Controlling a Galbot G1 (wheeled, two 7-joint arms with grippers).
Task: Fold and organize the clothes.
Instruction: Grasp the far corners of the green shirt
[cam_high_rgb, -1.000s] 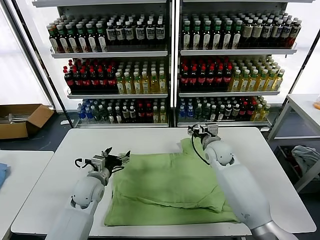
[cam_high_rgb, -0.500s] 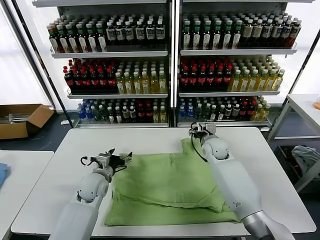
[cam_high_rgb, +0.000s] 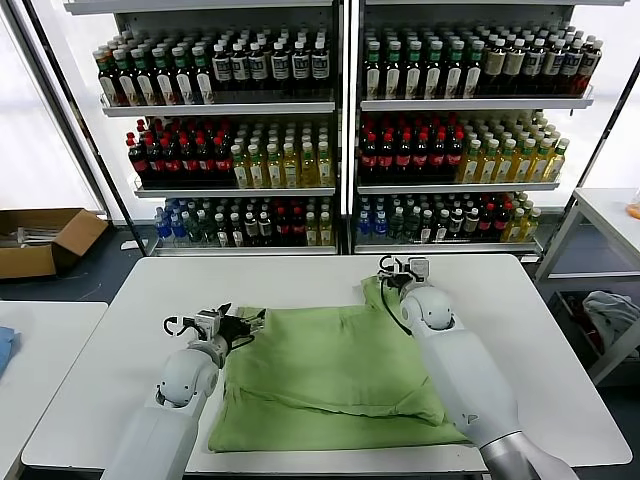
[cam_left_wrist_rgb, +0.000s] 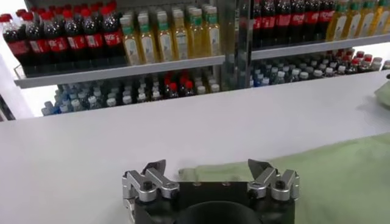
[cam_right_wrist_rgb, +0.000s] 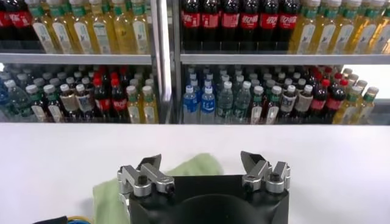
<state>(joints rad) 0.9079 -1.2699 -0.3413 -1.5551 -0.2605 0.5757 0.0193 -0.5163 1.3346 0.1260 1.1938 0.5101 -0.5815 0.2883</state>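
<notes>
Yellow-green shirt (cam_high_rgb: 335, 375), plain side up, lay spread across the middle of the white desk (cam_high_rgb: 300, 280), one sleeve reaching toward the far edge. Left end effector (cam_high_rgb: 243, 322) stood at the shirt's far-left corner, fingers spread wide with nothing between them, its tips just over the cloth edge in the left wrist view (cam_left_wrist_rgb: 210, 173). Right end effector (cam_high_rgb: 400, 272) sat at the far sleeve tip, likewise spread wide and holding nothing (cam_right_wrist_rgb: 202, 167).
</notes>
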